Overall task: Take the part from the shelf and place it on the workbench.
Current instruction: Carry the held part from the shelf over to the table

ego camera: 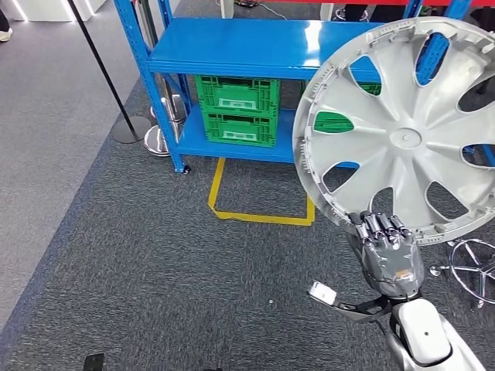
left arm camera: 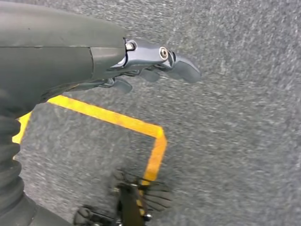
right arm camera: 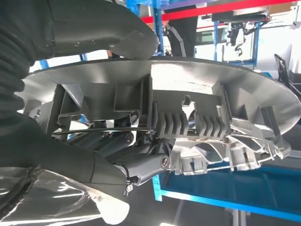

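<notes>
holding the part [ego camera: 408,131] in the right hand [ego camera: 388,251]: it's a silver wheel cover, gripped at the rim edge nearest the hand, the disc standing above the hand and tilted face-on to the head view. fingers [ego camera: 379,226] wrap over the rim; in the right wrist view the thumb [right arm camera: 142,169] sits on the smooth outer side of the rim, so it reads as a pinch across the edge, not a full wrap.

progress, judged from this moment: pickup looks done. the cover is clear of the blue shelf [ego camera: 245,46], which sits beyond and to the left of the hand, with green crates [ego camera: 237,108] on its lower level. the cover touches nothing but the hand, as far as i can see.

left: carry and placement. no workbench is visible, so i'd say the robot has to turn or walk before it can set the part down. placement not started.

left hand [left arm camera: 156,61] hangs over grey carpet by the yellow floor tape [left arm camera: 106,115]; fingers held straight and close together, holding nothing.

risk: a big disc on a 1-edge grip can swing or slip during the walk. a chrome stool base [ego camera: 476,267] on the floor sits just right of the hand, worth avoiding when turning.
</notes>
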